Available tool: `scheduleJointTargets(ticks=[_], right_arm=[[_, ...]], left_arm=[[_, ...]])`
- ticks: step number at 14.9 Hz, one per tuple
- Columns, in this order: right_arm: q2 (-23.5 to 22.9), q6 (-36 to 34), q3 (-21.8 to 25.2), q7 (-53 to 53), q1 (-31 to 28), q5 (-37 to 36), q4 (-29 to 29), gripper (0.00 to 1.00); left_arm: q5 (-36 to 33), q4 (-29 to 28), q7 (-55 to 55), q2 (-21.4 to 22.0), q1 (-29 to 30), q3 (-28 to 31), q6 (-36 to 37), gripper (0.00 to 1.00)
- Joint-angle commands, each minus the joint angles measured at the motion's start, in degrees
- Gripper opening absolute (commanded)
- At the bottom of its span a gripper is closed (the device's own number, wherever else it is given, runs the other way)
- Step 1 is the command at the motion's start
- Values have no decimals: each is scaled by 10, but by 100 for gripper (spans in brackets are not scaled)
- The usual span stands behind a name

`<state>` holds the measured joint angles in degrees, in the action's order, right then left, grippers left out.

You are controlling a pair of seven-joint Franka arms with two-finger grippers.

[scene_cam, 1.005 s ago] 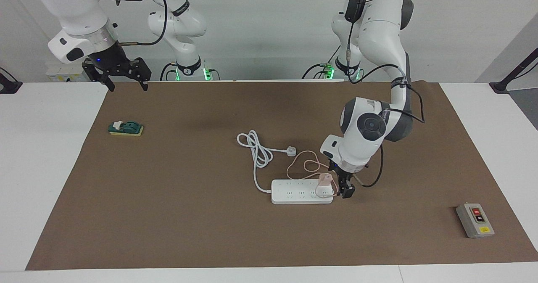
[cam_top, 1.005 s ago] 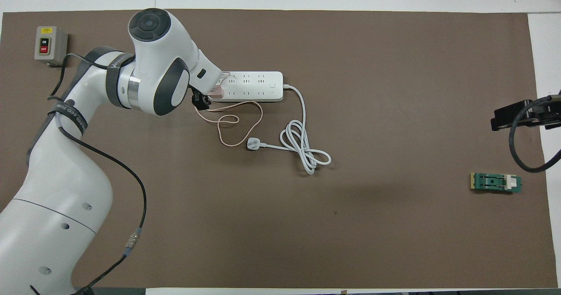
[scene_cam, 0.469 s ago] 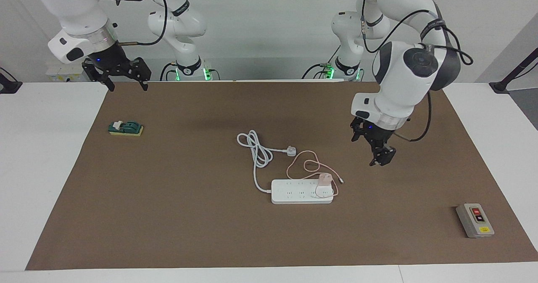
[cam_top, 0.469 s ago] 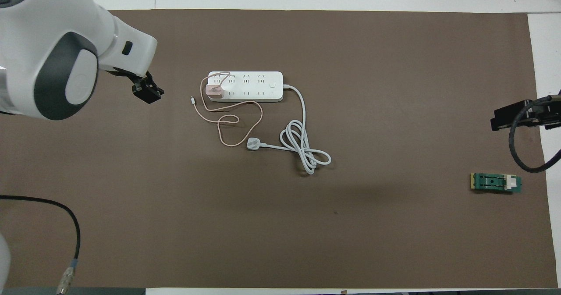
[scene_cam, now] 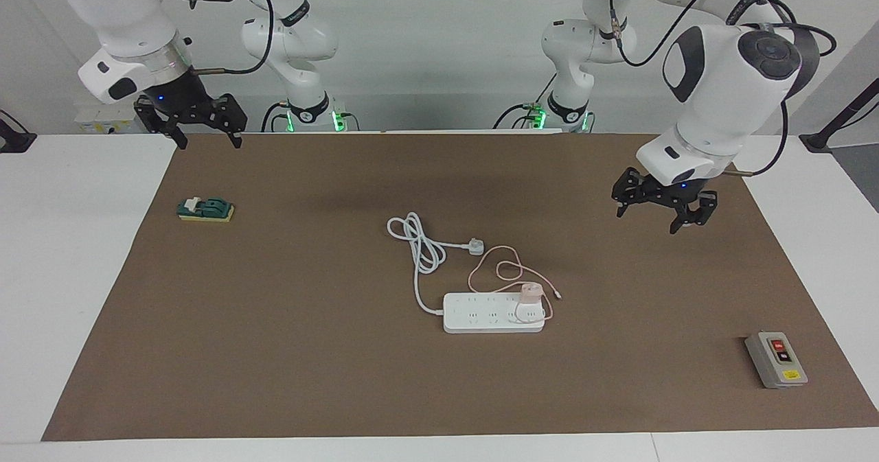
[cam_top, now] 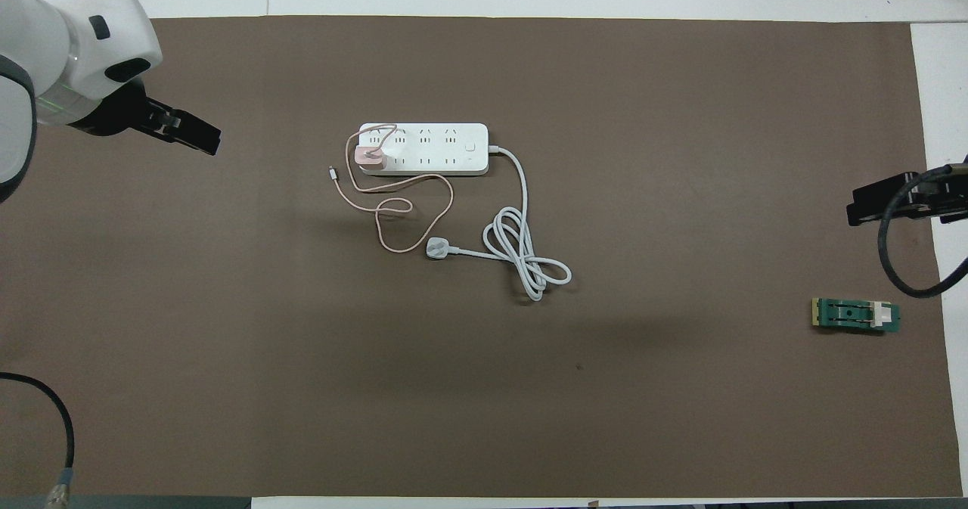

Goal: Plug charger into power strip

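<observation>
One pale pink charger (scene_cam: 529, 293) seated upright in white power strip (scene_cam: 481, 322)

A white surface (scene_cam: 82, 256) carries a large brown mat (scene_cam: 288, 352) that covers most of it. On the mat lie a white power strip (scene_cam: 481, 320) with its thick cord coiled nearer the robots, ending in a white three-pin plug (scene_cam: 475, 246). A grey switch box (scene_cam: 776, 359) with red and black buttons sits toward the left arm's end, a green block (scene_cam: 206, 209) toward the right arm's end.
</observation>
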<state>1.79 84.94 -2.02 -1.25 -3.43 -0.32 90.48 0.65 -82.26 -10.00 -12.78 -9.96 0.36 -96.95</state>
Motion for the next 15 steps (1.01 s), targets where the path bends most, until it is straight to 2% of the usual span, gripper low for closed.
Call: scheduleJointTargets(ticks=[1,6,12,15], right_arm=[[5,-2,-4,7,-6,1,5,100],[5,-2,-4,7,-5,1,5,100],[5,-2,-4,7,-6,1,5,100],[5,-2,-4,7,-6,1,5,100]], left_arm=[[0,-22,58,38,11,-1,11,100],[0,-26,60,62,26,11,48,100],[0,-20,65,61,31,12,95,100],[0,-14,67,63,56,3,121,100]])
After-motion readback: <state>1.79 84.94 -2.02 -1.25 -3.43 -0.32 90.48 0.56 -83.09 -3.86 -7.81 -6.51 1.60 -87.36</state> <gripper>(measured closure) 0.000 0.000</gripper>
